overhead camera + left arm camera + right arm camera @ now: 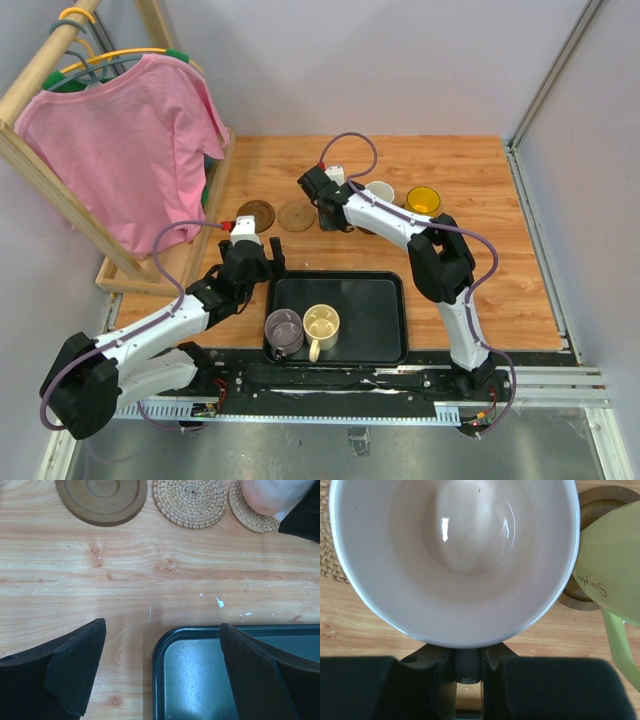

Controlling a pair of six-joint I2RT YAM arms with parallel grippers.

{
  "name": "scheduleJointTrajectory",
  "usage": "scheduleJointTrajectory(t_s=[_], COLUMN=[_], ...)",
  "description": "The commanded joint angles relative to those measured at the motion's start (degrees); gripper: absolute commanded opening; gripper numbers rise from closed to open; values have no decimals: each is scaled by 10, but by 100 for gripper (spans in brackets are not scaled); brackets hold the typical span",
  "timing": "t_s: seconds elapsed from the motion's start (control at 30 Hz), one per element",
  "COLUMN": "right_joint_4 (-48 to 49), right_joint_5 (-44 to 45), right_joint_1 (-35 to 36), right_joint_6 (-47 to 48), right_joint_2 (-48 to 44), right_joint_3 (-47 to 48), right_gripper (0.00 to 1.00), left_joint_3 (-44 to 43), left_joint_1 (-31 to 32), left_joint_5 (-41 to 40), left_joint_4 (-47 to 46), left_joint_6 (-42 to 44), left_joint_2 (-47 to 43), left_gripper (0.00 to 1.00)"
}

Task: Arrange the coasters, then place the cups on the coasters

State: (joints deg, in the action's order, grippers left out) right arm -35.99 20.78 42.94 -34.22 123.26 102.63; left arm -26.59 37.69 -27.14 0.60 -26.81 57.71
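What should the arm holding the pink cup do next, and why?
Probably settle the pink cup down and open the right hand. That hand grips the cup by its handle, and the cup is over the woven coaster, beside the pale green cup. Whether it touches the coaster, I cannot tell.

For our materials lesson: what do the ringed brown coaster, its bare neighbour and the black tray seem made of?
Ringed coaster: likely wood or fibreboard, matte, with concentric grooves. Neighbouring coaster: woven rattan or straw, coiled strands showing. Tray: plastic or painted metal, unclear; semi-gloss, finely scratched.
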Motion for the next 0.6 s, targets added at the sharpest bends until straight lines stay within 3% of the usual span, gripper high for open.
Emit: scheduleJointTrajectory(t_s=[0.0, 0.57], right_joint_4=[29, 61], right_joint_5=[16, -14], right_joint_1=[-16, -21], right_joint_6=[-18, -27], right_joint_2=[-16, -23], right_joint_3=[-12, -43], right_gripper=[1, 1], left_joint_3=[-8, -8], left_joint_1=[5, 5], left_joint_5=[1, 7], left_joint_4=[-10, -17], left_joint_6=[5, 3], left_joint_2=[6, 22], left_gripper=[100, 100])
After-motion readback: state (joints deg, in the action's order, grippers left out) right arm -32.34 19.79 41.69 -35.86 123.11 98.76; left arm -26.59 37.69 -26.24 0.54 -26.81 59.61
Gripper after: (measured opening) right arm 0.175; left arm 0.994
